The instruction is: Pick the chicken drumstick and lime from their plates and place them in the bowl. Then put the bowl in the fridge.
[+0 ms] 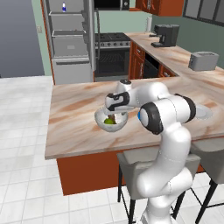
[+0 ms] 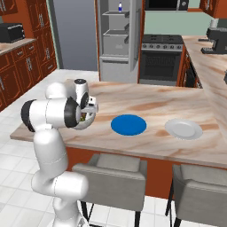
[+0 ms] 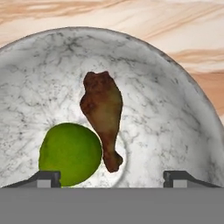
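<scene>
The speckled whitish bowl [image 3: 175,109] sits on the wooden counter and holds both foods. Inside it, the brown chicken drumstick [image 3: 104,116] lies with its bone end toward me, and the green lime [image 3: 70,153] rests against its left side. My gripper [image 3: 111,178] hovers just above the bowl, open, its fingertips [image 3: 43,177] wide apart with nothing between them. From the left base view, the gripper [image 1: 114,113] points down into the bowl [image 1: 101,124], where the lime [image 1: 108,121] peeks out. The blue plate [image 2: 128,124] and the pale plate [image 2: 183,129] lie bare to the right. The fridge [image 1: 70,43] stands open.
A black oven range [image 1: 112,54] stands beside the fridge. A coffee machine [image 1: 165,35] and a toaster [image 1: 203,60] sit on the side counter. Grey stools [image 2: 111,175] are tucked under the counter's near edge. My own arm hides most of the bowl [image 2: 87,119] in the right base view.
</scene>
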Motion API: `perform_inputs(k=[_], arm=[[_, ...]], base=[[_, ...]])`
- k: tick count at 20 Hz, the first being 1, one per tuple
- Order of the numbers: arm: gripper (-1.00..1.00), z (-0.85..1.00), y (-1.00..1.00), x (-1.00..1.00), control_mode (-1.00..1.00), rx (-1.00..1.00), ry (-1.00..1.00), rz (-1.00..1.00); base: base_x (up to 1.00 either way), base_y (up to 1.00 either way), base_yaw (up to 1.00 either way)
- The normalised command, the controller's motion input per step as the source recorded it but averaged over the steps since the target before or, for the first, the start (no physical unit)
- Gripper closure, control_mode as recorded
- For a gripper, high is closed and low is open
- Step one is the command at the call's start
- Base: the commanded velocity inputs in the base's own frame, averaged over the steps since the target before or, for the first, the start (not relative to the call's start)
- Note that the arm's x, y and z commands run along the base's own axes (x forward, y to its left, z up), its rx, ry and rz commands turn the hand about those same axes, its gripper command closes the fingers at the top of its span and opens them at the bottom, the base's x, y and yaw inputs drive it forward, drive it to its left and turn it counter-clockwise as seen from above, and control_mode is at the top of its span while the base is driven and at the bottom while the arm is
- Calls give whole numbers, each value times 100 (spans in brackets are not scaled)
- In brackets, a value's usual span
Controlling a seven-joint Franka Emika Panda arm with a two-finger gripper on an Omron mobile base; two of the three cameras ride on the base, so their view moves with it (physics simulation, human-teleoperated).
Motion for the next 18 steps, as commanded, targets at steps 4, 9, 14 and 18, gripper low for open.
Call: perform_inputs(k=[4, 9, 14, 18], arm=[[-100, 42, -4, -24, -100, 3, 0, 0], [-100, 54, -14, -34, -100, 10, -1, -2], [-100, 20, -27, -40, -100, 9, 0, -18], [-100, -2, -31, -44, -100, 0, 0, -29]], base=[[0, 0, 0], [0, 0, 0], [0, 0, 0], [0, 0, 0]])
